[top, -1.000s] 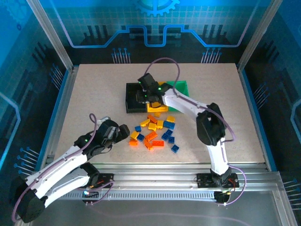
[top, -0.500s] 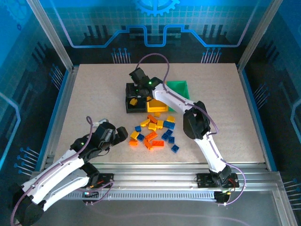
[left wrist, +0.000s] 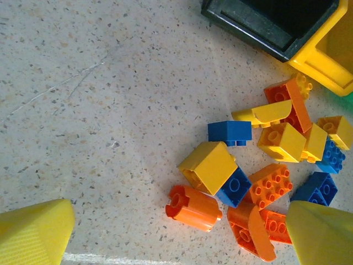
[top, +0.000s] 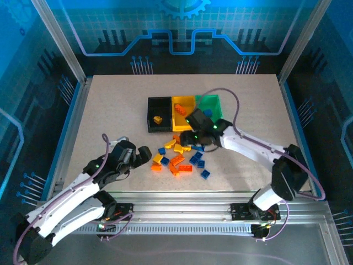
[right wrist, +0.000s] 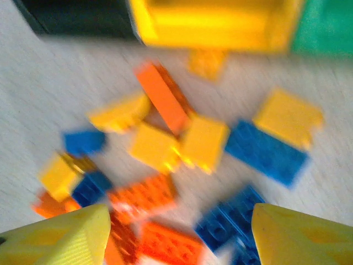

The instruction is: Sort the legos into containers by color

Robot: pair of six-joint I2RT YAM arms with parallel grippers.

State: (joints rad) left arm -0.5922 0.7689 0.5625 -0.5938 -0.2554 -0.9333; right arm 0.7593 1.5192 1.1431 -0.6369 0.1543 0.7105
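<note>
The legos (top: 179,154) lie in a loose pile of yellow, orange and blue bricks at the table's middle. Behind the pile stand the containers: black (top: 150,115), yellow (top: 174,117) and green (top: 209,102). One yellow brick (top: 158,118) lies in the black bin and an orange one (top: 180,110) in the yellow bin. My right gripper (top: 187,138) hovers over the pile's far edge, open and empty; its view is blurred, with bricks (right wrist: 165,149) below. My left gripper (left wrist: 176,237) is open at the pile's left, with an orange round brick (left wrist: 194,207) between its fingers (left wrist: 33,232), untouched.
Metal frame posts (top: 74,83) and blue walls ring the speckled table (top: 110,105). The near rail (top: 182,199) carries both arm bases. In the left wrist view the black bin's corner (left wrist: 259,27) and the yellow bin's rim (left wrist: 322,69) sit beyond the pile.
My right gripper opened over the black bin and left a yellow brick in it. It then swung back toward me to the pile. The left arm barely shifted.
</note>
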